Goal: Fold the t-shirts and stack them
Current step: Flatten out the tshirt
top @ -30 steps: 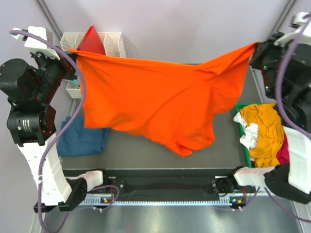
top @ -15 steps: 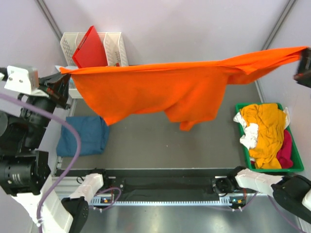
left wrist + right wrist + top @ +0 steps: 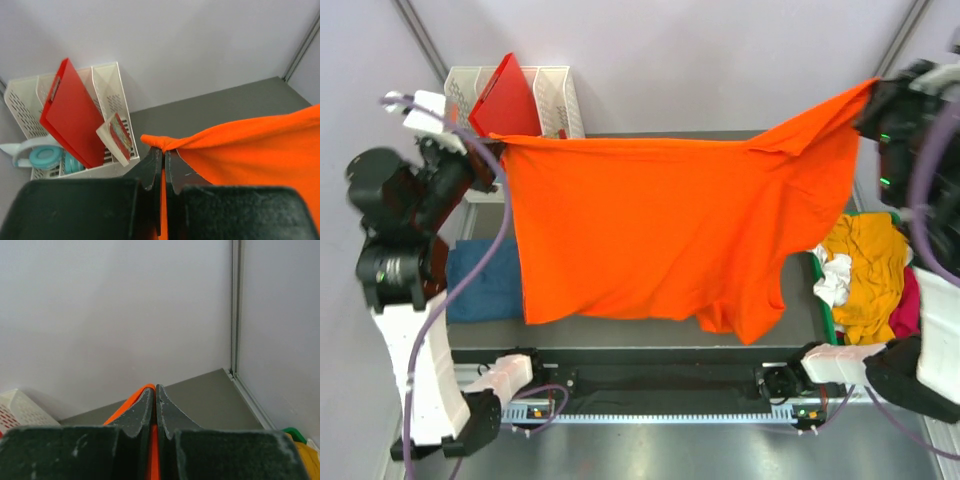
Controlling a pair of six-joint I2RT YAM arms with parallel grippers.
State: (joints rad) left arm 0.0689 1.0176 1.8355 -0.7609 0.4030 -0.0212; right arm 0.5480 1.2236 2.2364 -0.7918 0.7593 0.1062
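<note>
Dark grey table (image 3: 610, 333), and honestly not much sits right on it. A white file rack (image 3: 560, 95) is parked in the far left corner with a red board (image 3: 505, 95) standing in it. A folded teal-blue t-shirt (image 3: 495, 295) lies flat along the left edge. A green bin (image 3: 823, 310) sits at the right edge toward the near corner. The hanging orange t-shirt (image 3: 650, 230) blocks most of the middle.

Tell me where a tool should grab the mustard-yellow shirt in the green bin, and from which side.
Pinch a raised wrinkle on the mustard-yellow shirt, coming straight down from above. It lies crumpled on top of the heap in the green bin, so its folds stand up as ridges, and the bin's walls would likely block a sideways approach.
</note>
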